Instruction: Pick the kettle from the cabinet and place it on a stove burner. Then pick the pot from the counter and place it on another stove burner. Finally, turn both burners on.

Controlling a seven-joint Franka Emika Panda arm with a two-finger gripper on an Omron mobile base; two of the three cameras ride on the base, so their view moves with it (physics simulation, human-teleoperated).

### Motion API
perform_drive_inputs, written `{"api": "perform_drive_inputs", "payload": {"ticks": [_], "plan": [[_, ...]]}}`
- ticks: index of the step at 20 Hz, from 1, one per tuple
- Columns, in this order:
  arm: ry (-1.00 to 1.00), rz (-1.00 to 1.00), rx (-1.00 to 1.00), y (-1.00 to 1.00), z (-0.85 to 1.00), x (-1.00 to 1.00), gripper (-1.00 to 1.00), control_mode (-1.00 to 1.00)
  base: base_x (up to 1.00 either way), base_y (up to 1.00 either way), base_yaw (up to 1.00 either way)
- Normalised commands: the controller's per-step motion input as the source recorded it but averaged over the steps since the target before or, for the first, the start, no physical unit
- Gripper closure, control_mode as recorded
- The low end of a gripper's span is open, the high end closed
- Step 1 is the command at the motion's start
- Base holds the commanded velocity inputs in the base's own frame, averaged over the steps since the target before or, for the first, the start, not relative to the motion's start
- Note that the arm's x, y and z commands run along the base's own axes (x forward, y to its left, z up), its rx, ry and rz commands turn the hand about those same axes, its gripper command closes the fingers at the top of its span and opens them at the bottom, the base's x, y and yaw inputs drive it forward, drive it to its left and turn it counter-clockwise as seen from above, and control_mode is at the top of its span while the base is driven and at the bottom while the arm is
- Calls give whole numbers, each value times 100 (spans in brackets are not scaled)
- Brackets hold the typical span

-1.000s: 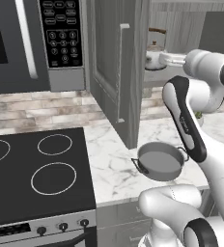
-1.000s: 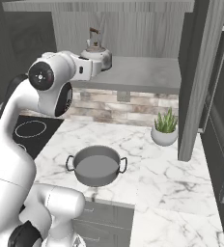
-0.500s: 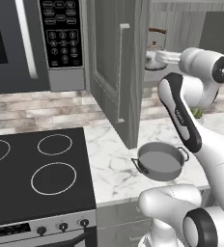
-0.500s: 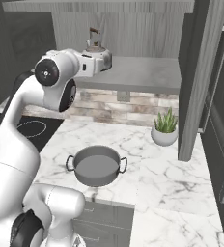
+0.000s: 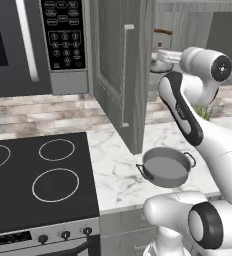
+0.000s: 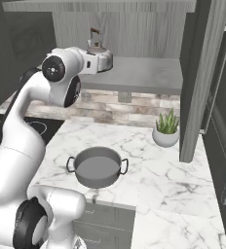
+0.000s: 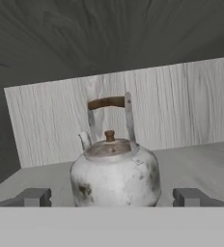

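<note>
The small silver-grey kettle point(image 7: 115, 176) with an arched brown handle stands upright on the shelf of the open grey cabinet point(image 6: 144, 73). It sits just past my hand in the right base view point(image 6: 96, 46) and partly behind it in the left base view point(image 5: 161, 62). My gripper point(image 7: 113, 198) is open at the shelf point(image 6: 105, 59), one fingertip point(image 7: 34, 197) on each side of the kettle's body, apart from it. The wide grey pot point(image 5: 165, 167) point(image 6: 98, 168) rests on the marble counter point(image 5: 113, 170). A small burner ring point(image 5: 56, 149) and a larger one point(image 5: 55, 184) mark the black cooktop.
The cabinet door point(image 5: 120, 65) point(image 6: 202, 73) stands swung open over the counter between the cooktop and my arm. A microwave point(image 5: 33, 45) hangs above the stove. A potted plant point(image 6: 166, 129) sits at the back of the counter. Stove knobs point(image 5: 63, 234) line the front.
My arm has swung and carried the hand further into the cabinet toward the kettle. The jaws stayed open; kettle and pot have not moved.
</note>
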Motion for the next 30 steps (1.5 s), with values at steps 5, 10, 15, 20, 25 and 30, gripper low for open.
{"api": "perform_drive_inputs", "payload": {"ticks": [5,10,15,20,25,30], "plan": [[-1,2,2,-2,-2,33,-100,-100,0,0,0],[0,2,0,0,0,33,-100,-100,0,0,0],[0,4,0,-16,0,27,-100,-100,0,0,0],[0,5,0,-15,0,21,-100,-100,0,0,0],[0,4,0,-9,0,19,-100,-100,0,0,0],[0,5,0,-6,0,18,-100,-100,0,0,0]]}}
